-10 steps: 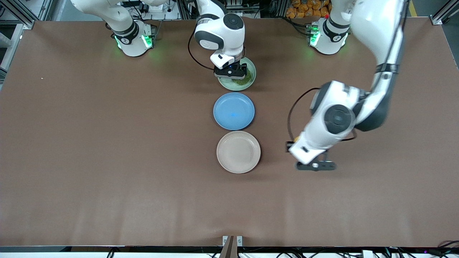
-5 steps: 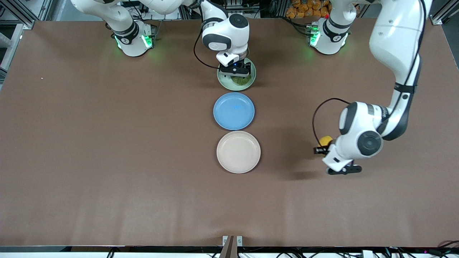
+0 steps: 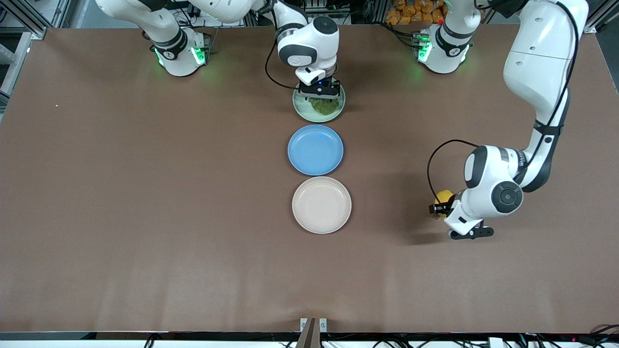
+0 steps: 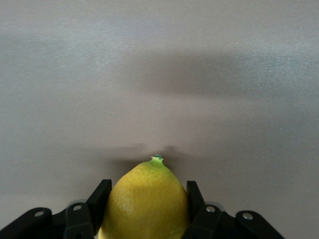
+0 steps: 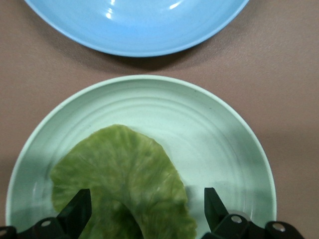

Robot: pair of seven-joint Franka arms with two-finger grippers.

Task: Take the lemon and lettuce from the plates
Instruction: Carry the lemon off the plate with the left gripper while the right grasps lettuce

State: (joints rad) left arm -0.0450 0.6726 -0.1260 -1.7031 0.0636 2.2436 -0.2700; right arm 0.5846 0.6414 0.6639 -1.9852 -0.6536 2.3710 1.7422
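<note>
The yellow lemon [image 3: 443, 196] is held in my left gripper [image 3: 441, 207], which is shut on it low over bare table toward the left arm's end. In the left wrist view the lemon [image 4: 145, 199] fills the gap between the fingers [image 4: 99, 195]. The beige plate [image 3: 321, 222] is empty. The green lettuce [image 3: 323, 107] lies on the mint plate [image 3: 301, 108]. My right gripper [image 3: 319, 94] is open, low over that plate. In the right wrist view its fingers [image 5: 79, 206] stand either side of the lettuce [image 5: 119, 174] on the mint plate [image 5: 224, 144].
An empty blue plate [image 3: 315, 149] lies between the mint and beige plates; it also shows in the right wrist view [image 5: 134, 25]. The two arm bases [image 3: 181, 53] stand along the table edge farthest from the front camera.
My left gripper has carried the lemon away from the beige plate toward the left arm's end and lower. My right gripper has sunk lower over the lettuce on the mint plate.
</note>
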